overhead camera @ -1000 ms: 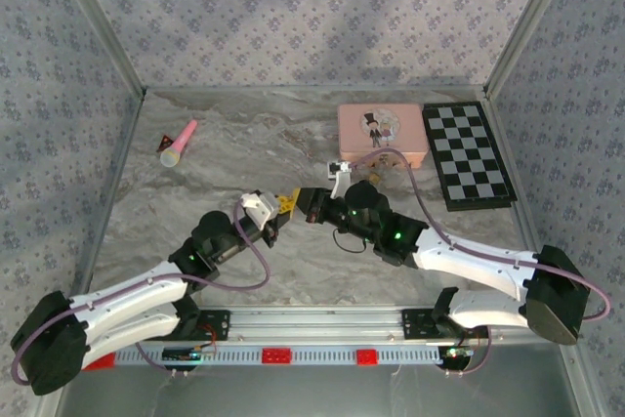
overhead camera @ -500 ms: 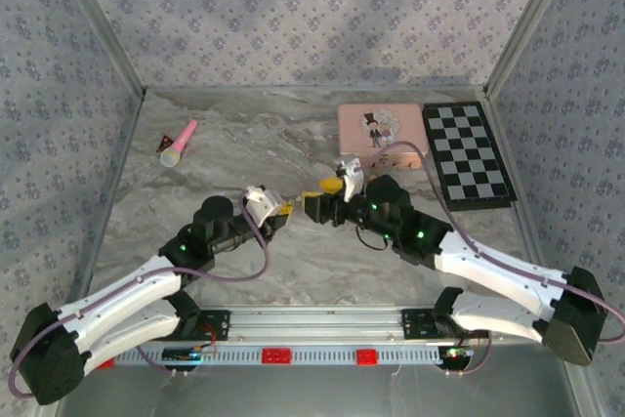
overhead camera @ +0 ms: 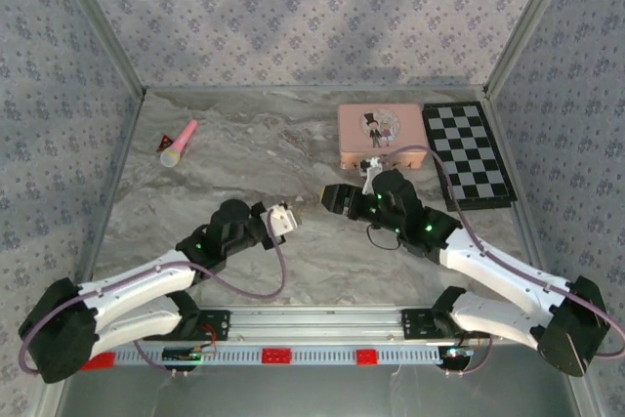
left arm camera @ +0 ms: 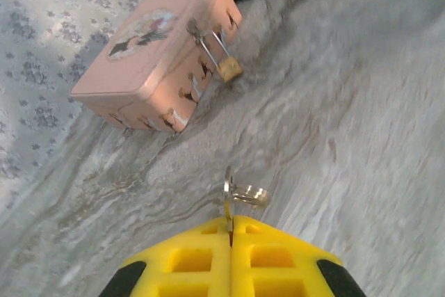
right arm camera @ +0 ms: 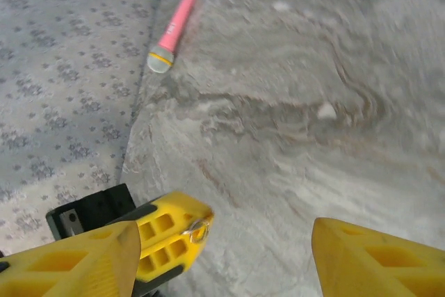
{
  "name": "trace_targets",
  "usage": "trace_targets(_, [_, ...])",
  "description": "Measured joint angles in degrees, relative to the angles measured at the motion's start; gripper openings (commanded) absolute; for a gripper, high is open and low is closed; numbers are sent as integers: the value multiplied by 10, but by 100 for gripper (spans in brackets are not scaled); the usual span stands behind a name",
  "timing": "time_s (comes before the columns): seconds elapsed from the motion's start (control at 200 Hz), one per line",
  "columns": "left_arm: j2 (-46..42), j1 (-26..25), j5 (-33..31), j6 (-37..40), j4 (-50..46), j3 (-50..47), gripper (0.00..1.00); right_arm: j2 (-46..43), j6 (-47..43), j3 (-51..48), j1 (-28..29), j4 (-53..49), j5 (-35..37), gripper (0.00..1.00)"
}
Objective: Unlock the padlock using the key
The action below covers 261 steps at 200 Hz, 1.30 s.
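Padlock [left arm camera: 229,69], by left wrist: shackle closed, hooked at front of shut pink tin [left arm camera: 146,53], contents hidden; well ahead of left gripper [left arm camera: 231,226], pinched together on key [left arm camera: 248,195]. By right wrist: right gripper [right arm camera: 226,241] spread, empty. From above: grippers apart; inserting and turning judged left to do.

Since 1 s ago the pincers split apart. Left pincer [overhead camera: 290,221] drew back a bit twd 6 o'clock, the key [left arm camera: 241,193] going w/ it. Right pincer [overhead camera: 334,197] backed off twd 2 o'clock, nearer the pink tin [overhead camera: 381,136]. Tips went from nearly touching to clearly apart over the counter [overhead camera: 322,261].
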Motion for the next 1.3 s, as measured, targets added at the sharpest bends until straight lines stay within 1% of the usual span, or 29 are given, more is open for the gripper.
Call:
trace_targets(0.1, [42,12,12,84,26,2,0,10,71,0,8,-24,0,63])
trace_targets(0.22, [71,20,32,157,30,17,0,12,144,-2,17,-21,1,54])
trace_targets(0.3, [78,20,40,193,28,37,0,12,191,-13,24,-3,5,52])
trace_targets(0.405, [78,20,46,223,35,51,0,12,241,-32,33,17,16,50])
trace_targets(0.525, [78,19,47,246,37,55,0,18,287,-47,44,46,29,48])
trace_targets(0.615, [86,14,46,263,37,59,0,30,314,-49,51,70,36,45])
trace_targets(0.815, [107,3,46,280,52,69,0,45,347,-50,58,115,46,41])
trace_targets(0.935, [114,-3,46,282,64,70,0,50,368,-55,63,144,55,36])
trace_targets(1.104, [119,-8,46,283,67,72,0,58,387,-61,72,156,66,31])
trace_targets(1.304, [119,-10,46,283,80,72,0,55,398,-75,73,159,85,27])
